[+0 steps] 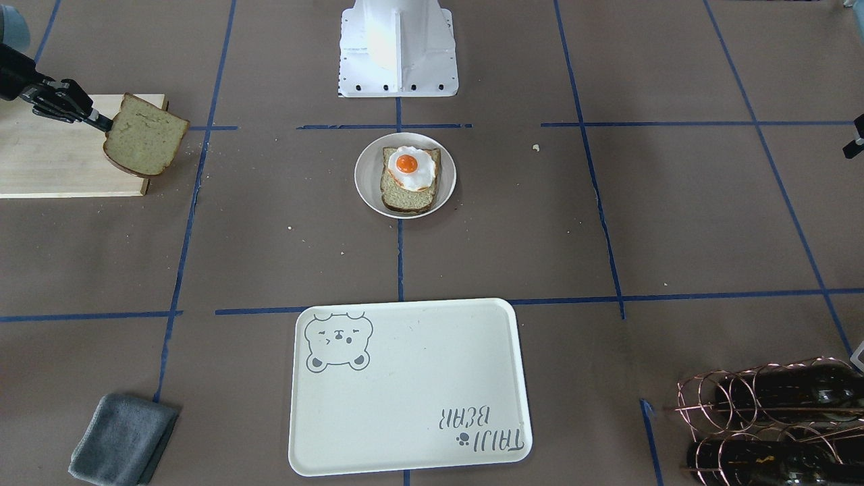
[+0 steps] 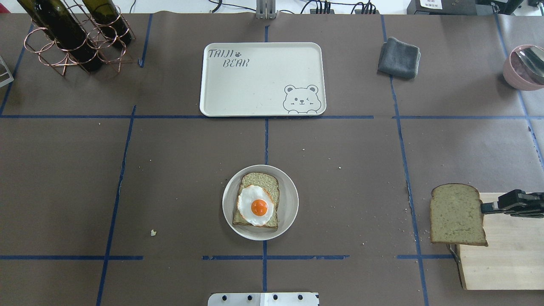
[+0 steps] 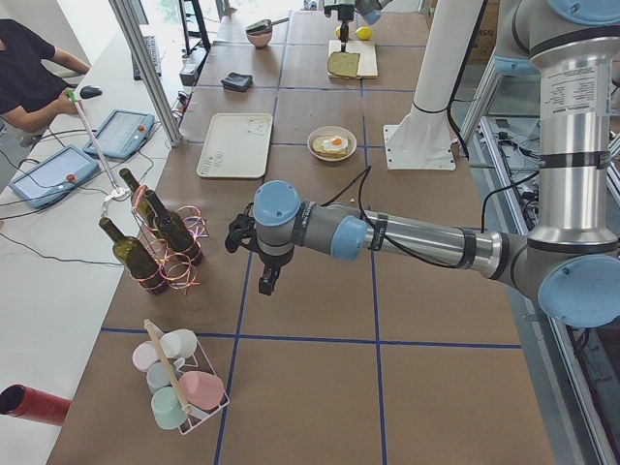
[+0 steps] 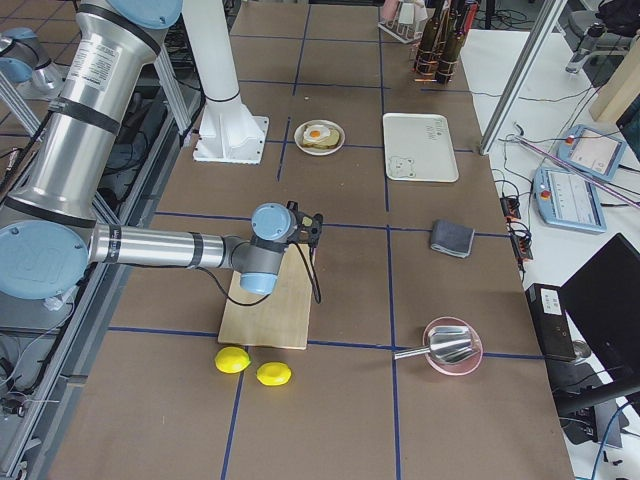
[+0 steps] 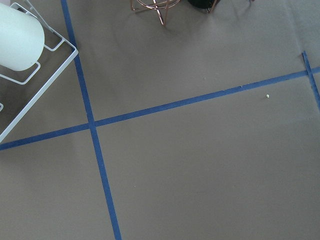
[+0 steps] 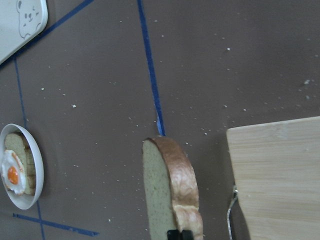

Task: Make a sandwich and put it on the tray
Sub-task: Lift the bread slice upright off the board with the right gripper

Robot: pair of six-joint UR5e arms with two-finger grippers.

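One bread slice with a fried egg [image 2: 256,206] on top lies on a small round white plate [image 2: 290,191] at the table's middle. My right gripper [image 2: 485,208] is shut on the second bread slice [image 2: 457,214], holding it by its edge above the left end of the cutting board [image 2: 501,255]. The held slice also shows in the front view [image 1: 145,135] and edge-on in the right wrist view [image 6: 167,190]. The cream bear tray [image 2: 255,85] lies beyond the plate with nothing on it. My left gripper [image 3: 266,281] hangs over bare table far left; it is open.
A copper wine rack with bottles [image 2: 76,38] stands at the far left. A grey cloth [image 2: 398,57] and a pink bowl [image 2: 522,68] are at the far right. Two lemons [image 4: 250,365] lie to the right of the board. A wire cup rack [image 3: 179,387] stands by the left arm.
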